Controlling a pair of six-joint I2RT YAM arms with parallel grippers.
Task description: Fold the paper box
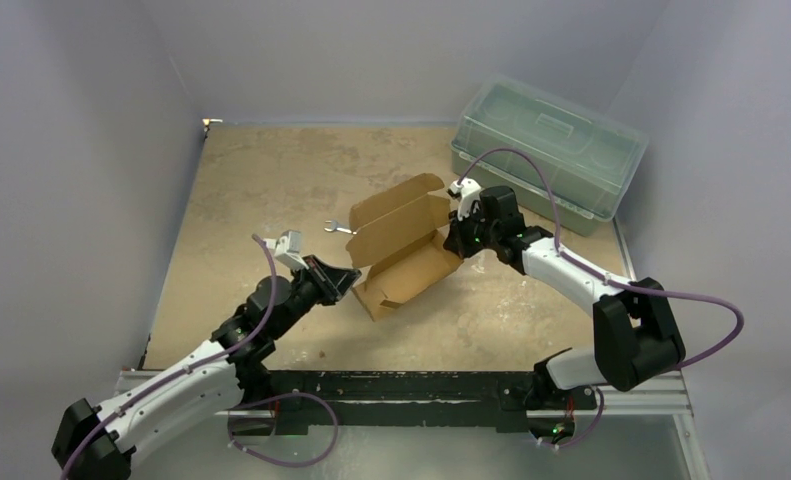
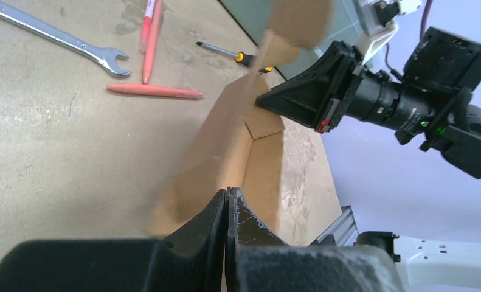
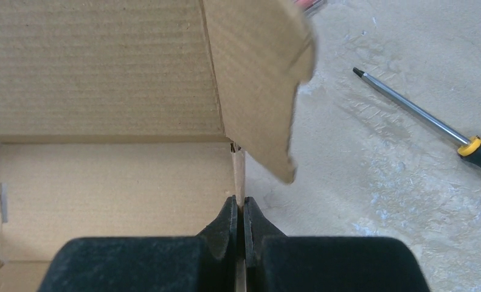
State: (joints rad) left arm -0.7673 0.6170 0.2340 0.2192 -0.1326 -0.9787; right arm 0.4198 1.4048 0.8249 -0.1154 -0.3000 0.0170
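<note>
The paper box (image 1: pixel 403 248) is a brown cardboard tray lying in the middle of the table, with its long lid flap standing up at the back. My left gripper (image 1: pixel 349 281) is at the box's near-left end, and its jaws (image 2: pixel 227 192) are shut on nothing. My right gripper (image 1: pixel 455 237) is at the far-right end. In the right wrist view its jaws (image 3: pixel 239 201) pinch a thin upright side wall. The box floor (image 3: pixel 104 176) lies to their left, and a rounded flap (image 3: pixel 262 79) hangs above them.
A translucent green lidded bin (image 1: pixel 548 150) stands at the back right, close behind the right arm. A wrench (image 2: pixel 61 39), three red pens (image 2: pixel 155 91) and a yellow-collared screwdriver (image 3: pixel 420 115) lie on the table behind the box. Grey walls enclose the table.
</note>
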